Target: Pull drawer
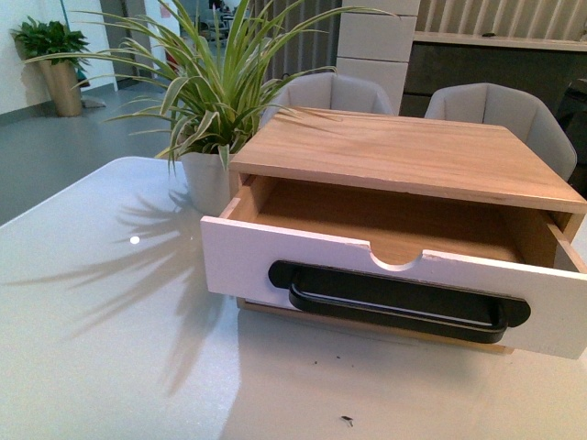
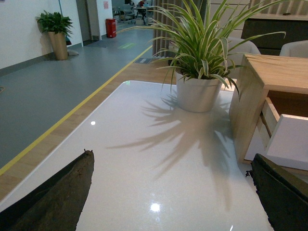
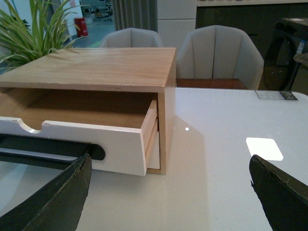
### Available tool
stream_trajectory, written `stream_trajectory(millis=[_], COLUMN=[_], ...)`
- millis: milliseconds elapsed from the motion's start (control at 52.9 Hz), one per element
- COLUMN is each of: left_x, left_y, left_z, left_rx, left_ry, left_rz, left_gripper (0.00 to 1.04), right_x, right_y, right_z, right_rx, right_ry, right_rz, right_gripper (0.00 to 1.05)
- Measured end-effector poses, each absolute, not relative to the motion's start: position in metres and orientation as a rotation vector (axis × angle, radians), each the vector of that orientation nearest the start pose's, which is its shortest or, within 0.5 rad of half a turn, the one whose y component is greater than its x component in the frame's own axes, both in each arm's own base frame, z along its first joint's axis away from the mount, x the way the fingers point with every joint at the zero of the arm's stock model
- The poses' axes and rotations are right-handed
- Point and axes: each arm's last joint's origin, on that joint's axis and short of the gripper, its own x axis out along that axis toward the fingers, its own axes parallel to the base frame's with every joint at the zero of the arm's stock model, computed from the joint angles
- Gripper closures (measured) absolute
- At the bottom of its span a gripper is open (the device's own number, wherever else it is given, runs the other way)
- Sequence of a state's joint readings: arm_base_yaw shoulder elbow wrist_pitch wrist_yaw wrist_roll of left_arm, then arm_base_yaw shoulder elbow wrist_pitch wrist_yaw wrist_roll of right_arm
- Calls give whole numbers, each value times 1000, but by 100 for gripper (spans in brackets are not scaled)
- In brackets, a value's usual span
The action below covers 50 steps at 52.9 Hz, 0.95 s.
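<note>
The drawer stands pulled partway out of a light wood cabinet on the white table. Its white front carries a long black bar handle and a half-round notch; the light wood inside shows. In the right wrist view the drawer and its handle end lie just ahead of my open right gripper, which holds nothing. My left gripper is open over bare tabletop, with the drawer's corner off to one side. Neither gripper appears in the front view.
A potted spider plant in a white pot stands beside the cabinet's left end. Grey chairs sit behind the table. A second lower white drawer front shows under the open one.
</note>
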State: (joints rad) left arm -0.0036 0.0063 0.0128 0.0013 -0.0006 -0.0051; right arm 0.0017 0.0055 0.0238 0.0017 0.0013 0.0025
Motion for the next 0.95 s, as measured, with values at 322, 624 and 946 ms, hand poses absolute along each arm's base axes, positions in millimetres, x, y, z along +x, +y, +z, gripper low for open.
stream_trajectory(millis=[322, 624, 946], left_x=[97, 97, 97], left_y=[0, 0, 0], left_z=[168, 168, 168], left_rx=[-5, -5, -5], left_ry=[-8, -8, -8], left_rz=[-3, -3, -3], left_gripper=[7, 7, 7], right_x=[97, 97, 97], right_y=[0, 0, 0], right_z=[171, 171, 171], right_rx=[3, 3, 3], right_ry=[-20, -20, -20], right_rz=[0, 0, 0], right_gripper=[9, 9, 9])
